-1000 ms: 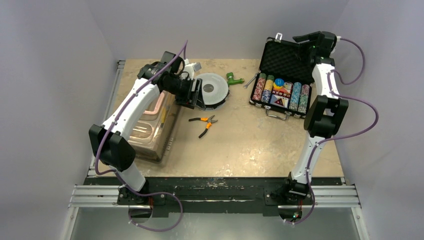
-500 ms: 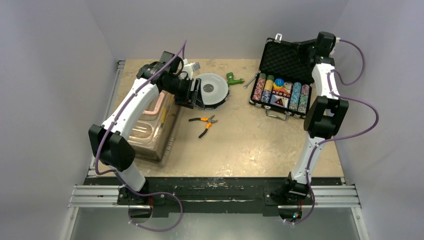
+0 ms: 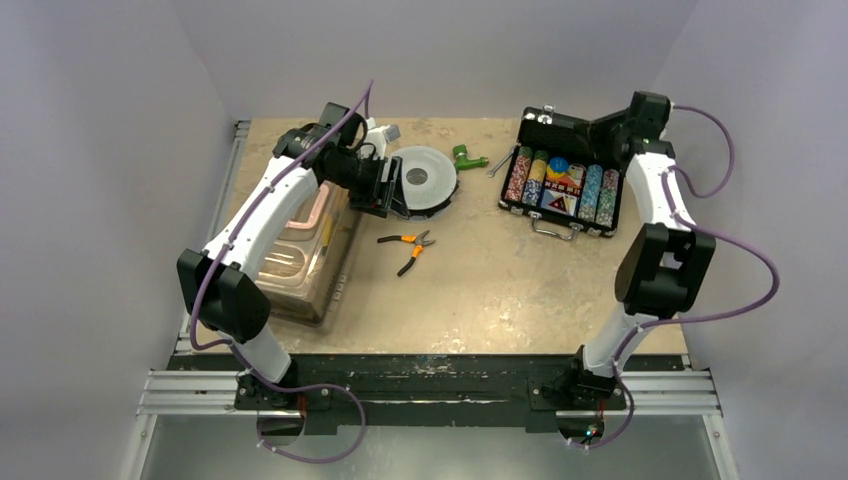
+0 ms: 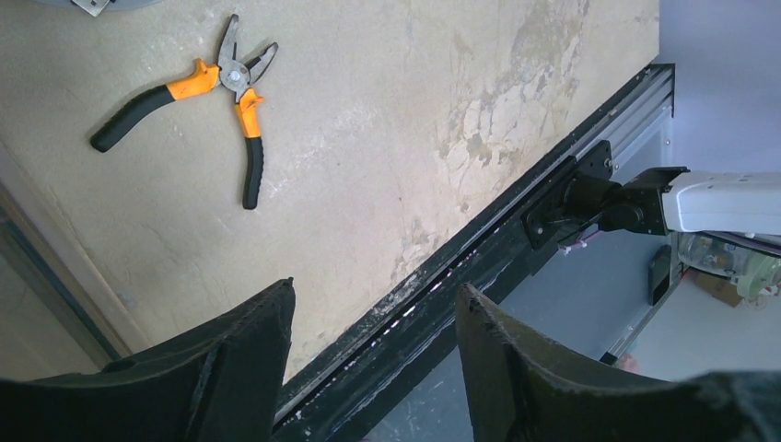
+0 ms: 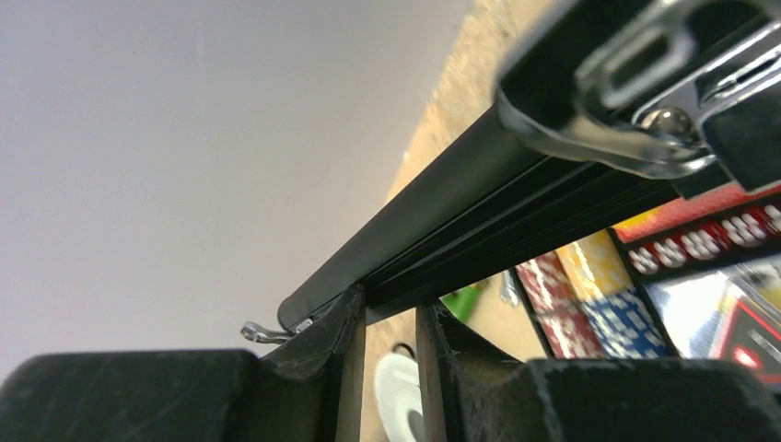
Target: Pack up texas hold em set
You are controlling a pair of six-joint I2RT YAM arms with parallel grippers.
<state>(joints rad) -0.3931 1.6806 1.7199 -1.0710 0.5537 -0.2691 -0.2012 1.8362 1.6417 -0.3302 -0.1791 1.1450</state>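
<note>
One half-shut briefcase lid (image 3: 565,128), right pincer (image 5: 391,302) nipping its rim — left pincer (image 4: 375,293) spread wide.

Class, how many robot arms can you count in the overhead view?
2: left arm reaching by the spool; right arm at the case lid, far right.

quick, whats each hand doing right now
left hand: open, holding nothing
right hand: closed on the rim of the black rectangular briefcase's lid
</note>
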